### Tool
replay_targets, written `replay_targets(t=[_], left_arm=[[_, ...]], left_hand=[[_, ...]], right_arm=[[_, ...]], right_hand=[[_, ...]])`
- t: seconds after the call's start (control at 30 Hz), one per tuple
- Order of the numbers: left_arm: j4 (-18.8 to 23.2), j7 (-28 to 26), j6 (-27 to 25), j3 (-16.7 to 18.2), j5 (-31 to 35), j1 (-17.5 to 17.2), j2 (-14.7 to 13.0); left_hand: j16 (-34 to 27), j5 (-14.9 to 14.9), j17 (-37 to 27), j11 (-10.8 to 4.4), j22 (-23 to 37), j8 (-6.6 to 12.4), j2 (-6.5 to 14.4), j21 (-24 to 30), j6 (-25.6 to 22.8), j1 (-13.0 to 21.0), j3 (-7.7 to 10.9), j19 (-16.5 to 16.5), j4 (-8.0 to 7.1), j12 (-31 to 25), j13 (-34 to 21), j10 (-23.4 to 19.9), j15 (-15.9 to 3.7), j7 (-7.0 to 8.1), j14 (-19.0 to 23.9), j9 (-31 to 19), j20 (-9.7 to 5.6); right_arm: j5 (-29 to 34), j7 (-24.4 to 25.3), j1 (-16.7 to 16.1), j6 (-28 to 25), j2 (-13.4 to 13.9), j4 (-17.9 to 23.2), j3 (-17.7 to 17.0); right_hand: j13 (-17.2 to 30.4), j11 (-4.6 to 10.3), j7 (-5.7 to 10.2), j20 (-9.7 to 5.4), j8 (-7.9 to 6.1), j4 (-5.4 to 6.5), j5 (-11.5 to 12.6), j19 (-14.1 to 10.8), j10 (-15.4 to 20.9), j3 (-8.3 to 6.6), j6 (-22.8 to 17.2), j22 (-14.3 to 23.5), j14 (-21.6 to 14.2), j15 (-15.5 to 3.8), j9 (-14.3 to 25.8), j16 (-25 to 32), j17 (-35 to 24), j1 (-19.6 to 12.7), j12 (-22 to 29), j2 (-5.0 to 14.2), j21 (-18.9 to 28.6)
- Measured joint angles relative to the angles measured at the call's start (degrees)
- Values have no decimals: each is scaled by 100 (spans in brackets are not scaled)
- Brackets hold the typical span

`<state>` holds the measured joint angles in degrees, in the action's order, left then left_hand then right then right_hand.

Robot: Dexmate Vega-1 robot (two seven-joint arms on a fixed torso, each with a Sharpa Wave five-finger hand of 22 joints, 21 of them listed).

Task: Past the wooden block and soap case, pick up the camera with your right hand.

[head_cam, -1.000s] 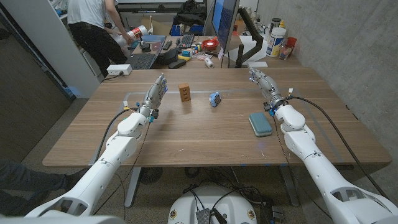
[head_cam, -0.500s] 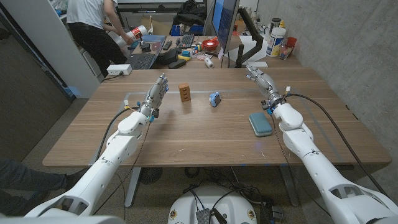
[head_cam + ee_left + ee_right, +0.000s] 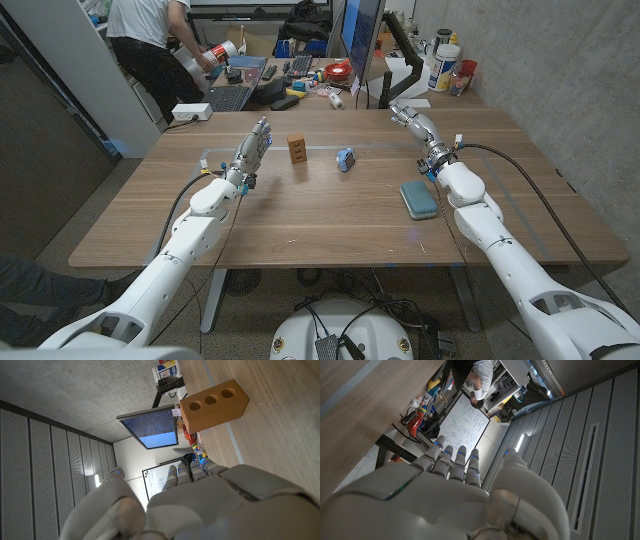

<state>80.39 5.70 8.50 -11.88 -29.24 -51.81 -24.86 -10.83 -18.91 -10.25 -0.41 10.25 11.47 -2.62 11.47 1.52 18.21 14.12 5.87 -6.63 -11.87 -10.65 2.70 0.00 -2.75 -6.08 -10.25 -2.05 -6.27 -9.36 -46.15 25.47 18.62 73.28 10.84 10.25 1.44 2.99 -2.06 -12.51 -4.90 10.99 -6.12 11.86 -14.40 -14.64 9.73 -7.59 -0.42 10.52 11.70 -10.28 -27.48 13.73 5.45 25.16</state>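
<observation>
No text can be read (the monitor (image 3: 150, 425) shows only blurred lines).

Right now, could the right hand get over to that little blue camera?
Probably yes. The right hand is open and holds nothing, and bare table lies between it and the camera; the soap case sits off that path.

a wooden tabletop (image 3: 300, 215) carries a wooden block (image 3: 296, 148) with holes standing toward the far side, a small blue camera (image 3: 345, 159) just to its right, and a teal soap case (image 3: 419, 198) lying nearer, well apart on the right
</observation>
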Motion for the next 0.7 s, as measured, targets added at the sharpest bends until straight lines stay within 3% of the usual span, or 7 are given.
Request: replay_targets(t=[0.7], left_arm=[[-54, 43, 18, -36, -9, -22, 32]], left_hand=[[0, 0, 0, 0, 0, 0, 22, 0, 1, 22, 0, 0, 0, 0, -17, 0, 0, 0, 0, -30, 0]], right_arm=[[786, 173, 102, -14, 309, 229, 268]], right_hand=[[0, -12, 61, 2, 71, -159, 0, -39, -56, -64, 63, 0, -30, -30, 0, -47, 16, -205, -43, -9, -81]])
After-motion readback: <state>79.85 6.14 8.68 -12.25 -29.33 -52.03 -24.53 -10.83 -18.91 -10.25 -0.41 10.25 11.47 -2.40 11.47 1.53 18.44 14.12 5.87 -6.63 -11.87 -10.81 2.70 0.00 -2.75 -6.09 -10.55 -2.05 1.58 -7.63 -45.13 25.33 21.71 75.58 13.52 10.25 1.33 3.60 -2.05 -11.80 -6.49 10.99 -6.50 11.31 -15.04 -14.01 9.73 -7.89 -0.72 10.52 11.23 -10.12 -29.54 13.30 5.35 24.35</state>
